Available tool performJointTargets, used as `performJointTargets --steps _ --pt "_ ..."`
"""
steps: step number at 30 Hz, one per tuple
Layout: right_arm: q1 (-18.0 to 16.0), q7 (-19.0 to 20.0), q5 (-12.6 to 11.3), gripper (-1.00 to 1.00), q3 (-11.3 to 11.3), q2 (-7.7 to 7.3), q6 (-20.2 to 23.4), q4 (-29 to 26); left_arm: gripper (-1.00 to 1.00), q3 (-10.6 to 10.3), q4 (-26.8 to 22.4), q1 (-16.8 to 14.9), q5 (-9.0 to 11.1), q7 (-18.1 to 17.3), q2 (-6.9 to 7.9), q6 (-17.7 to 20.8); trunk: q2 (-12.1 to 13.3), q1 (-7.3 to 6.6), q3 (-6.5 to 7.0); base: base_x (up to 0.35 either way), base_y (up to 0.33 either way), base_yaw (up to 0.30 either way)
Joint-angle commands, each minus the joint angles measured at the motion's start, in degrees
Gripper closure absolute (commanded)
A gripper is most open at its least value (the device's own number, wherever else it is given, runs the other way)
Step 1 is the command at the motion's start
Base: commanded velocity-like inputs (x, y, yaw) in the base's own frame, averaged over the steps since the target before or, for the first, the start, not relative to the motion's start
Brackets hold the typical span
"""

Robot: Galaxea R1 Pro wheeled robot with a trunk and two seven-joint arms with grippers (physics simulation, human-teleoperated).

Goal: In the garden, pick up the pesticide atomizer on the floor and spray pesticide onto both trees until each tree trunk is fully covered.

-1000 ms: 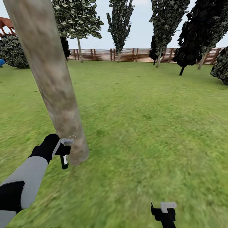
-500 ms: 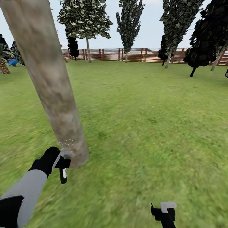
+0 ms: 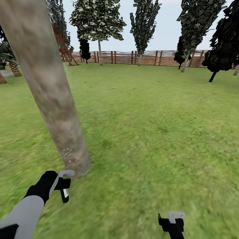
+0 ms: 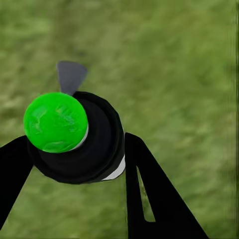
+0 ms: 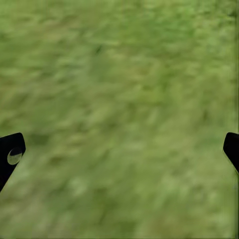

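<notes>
One bottle (image 3: 64,195) sits clamped in the left end effector (image 3: 63,184), near the speckled tree trunk (image 3: 49,89); right end effector (image 3: 172,221) is open.

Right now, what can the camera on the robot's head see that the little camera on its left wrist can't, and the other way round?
Head view alone: the thick grey-brown tree trunk with whitish pesticide specks low down, the wooden fence and distant trees, and the right gripper hanging over the lawn.

Left wrist view alone: the bottle end-on, with a bright green round cap and a grey nozzle tip beside it.

Both share: the left gripper shut on the black pesticide atomizer, and the green grass beneath.
</notes>
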Motion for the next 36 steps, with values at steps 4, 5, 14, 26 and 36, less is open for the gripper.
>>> performJointTargets --steps 4,5,14,26,36 --pt "-0.02 -0.17 -0.40 -1.00 0.52 0.00 -0.05 -0.04 1.00 0.15 -0.15 -0.03 -0.67 -0.50 -0.43 0.11 -0.02 0.02 -0.05 0.228 -0.180 0.000" --pt "-0.02 -0.16 -0.40 -1.00 0.53 0.00 -0.07 -0.05 1.00 0.21 -0.19 -0.03 -0.63 -0.50 -0.45 0.14 -0.02 0.02 -0.05 0.081 -0.243 0.000" --pt "-0.02 -0.19 -0.40 -1.00 0.53 0.00 -0.09 -0.08 1.00 0.31 -0.09 0.06 -0.55 -0.61 -0.45 0.20 -0.02 0.02 -0.05 -0.038 -0.176 0.163" --pt "-0.02 -0.20 -0.40 -1.00 0.49 -0.03 -0.12 -0.08 1.00 0.33 -0.49 0.01 -0.22 6.69 -3.96 0.66 -0.02 0.02 -0.05 0.045 -0.040 0.141" --pt "-0.02 -0.21 -0.40 -1.00 0.52 -0.04 -0.14 -0.08 1.00 0.81 -0.91 0.01 1.53 6.96 -4.00 0.63 -0.02 0.02 -0.05 0.075 -0.246 0.003"
